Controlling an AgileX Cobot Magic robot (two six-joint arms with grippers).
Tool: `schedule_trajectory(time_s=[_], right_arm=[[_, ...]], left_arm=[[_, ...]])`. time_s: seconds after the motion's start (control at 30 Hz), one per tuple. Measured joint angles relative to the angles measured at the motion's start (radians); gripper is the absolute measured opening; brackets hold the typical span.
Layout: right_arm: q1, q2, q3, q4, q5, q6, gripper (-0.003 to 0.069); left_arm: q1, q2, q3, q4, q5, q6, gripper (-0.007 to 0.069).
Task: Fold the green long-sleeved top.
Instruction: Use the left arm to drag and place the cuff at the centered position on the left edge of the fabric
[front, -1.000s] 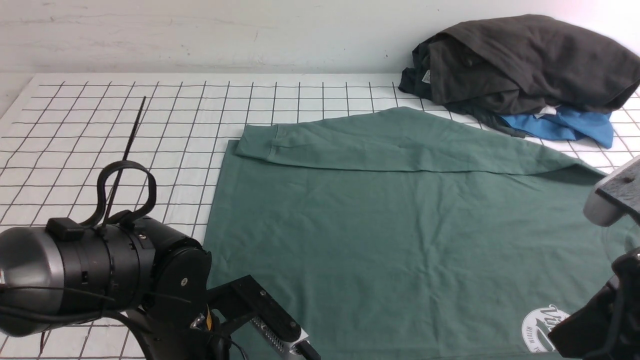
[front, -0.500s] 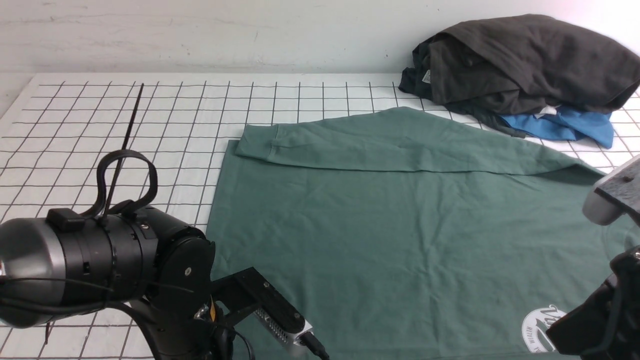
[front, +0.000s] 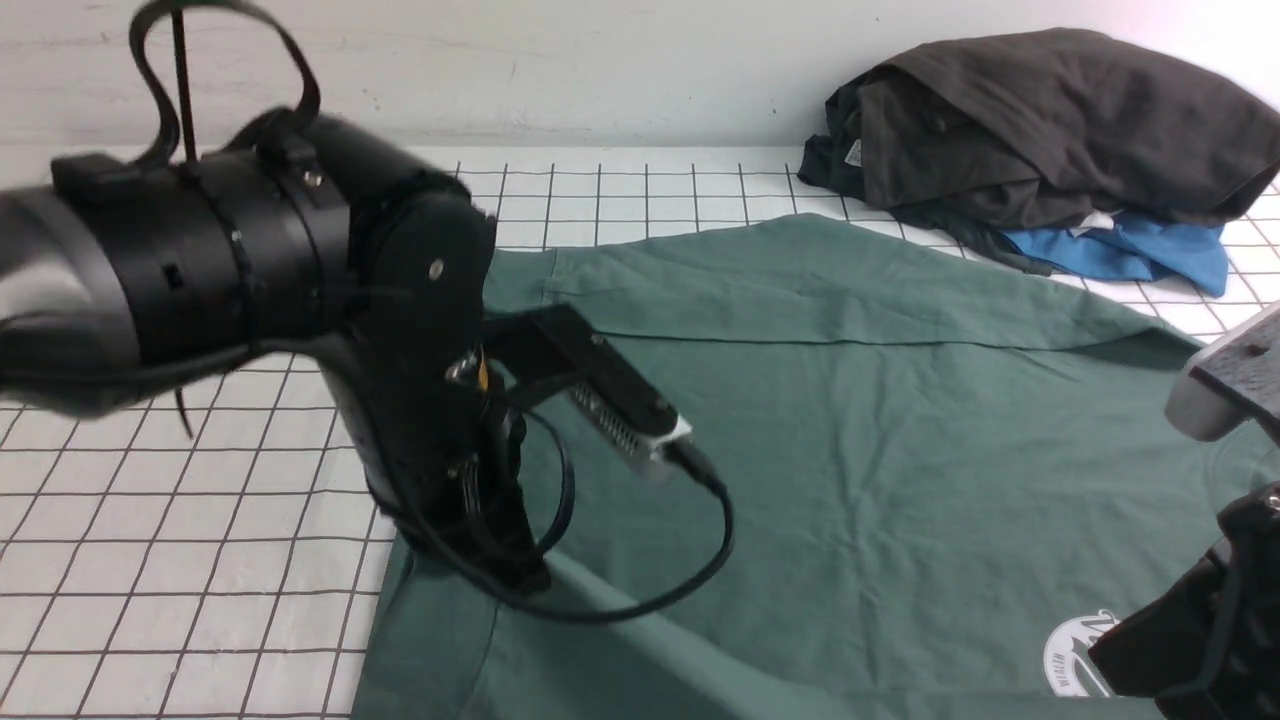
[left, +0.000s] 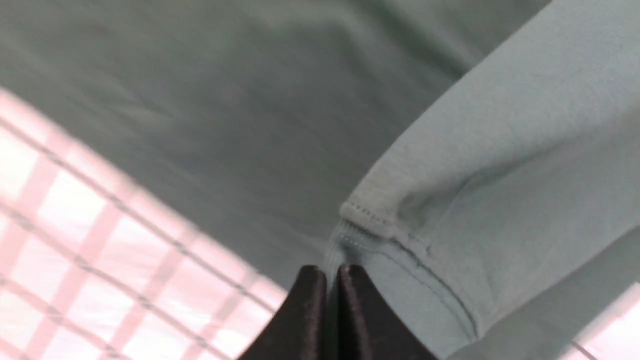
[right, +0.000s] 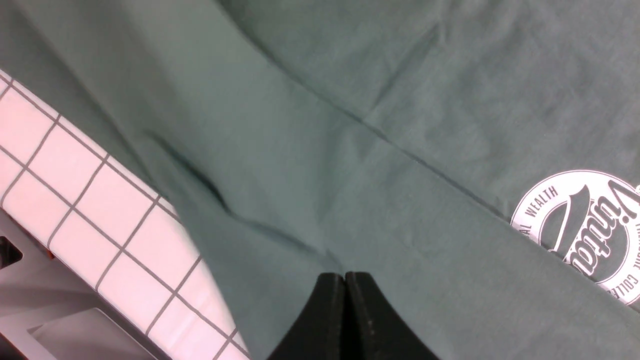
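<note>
One green long-sleeved top (front: 850, 450) counted; "WEALTH" read on one logo (front: 1075, 655), lower right. Hem (left: 370, 220) pinched by left gripper (left: 326, 272); right gripper (right: 345, 277) closed.

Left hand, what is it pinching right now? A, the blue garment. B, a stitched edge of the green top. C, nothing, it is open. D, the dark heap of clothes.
B: in the left wrist view the left hand has its fingertips pressed together on a stitched edge of the green top, and the front view shows that fabric drawn up under the arm.
</note>
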Motion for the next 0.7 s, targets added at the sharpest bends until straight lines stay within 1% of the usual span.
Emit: schedule_trajectory(time_s=[0.03,0.1,0.17,0.2,0.33,0.47,0.53,0.7], right_arm=[[0.000,0.000,0.000,0.000,0.000,0.000,-0.0014],[0.000,0.000,0.000,-0.005,-0.002,0.000,-0.0014],[0.000,0.000,0.000,-0.010,-0.004,0.001,-0.0014],[0.000,0.000,0.000,-0.018,-0.004,0.003,-0.0014],[0.000,0.000,0.000,-0.038,-0.004,0.008,-0.0014],[0.000,0.000,0.000,-0.047,-0.004,0.012,-0.0014],[0.000,0.000,0.000,-0.049,-0.004,0.012,-0.0014],[0.000,0.000,0.000,-0.063,-0.011,0.013,-0.0014]], left_arm=[[0.000,0.003,-0.010,0.005,0.003,0.000,0.0005],[0.000,0.050,-0.146,0.055,0.027,0.000,0.0005],[0.001,0.070,-0.190,0.068,0.027,0.000,0.0005],[0.007,0.100,-0.251,0.078,0.030,0.000,0.0005],[0.061,0.199,-0.352,0.078,0.040,0.000,0.0005],[0.122,0.261,-0.376,0.070,0.043,0.000,0.0005],[0.156,0.302,-0.379,0.045,0.043,0.000,0.0005],[0.201,0.380,-0.382,0.005,0.043,-0.002,0.0014]])
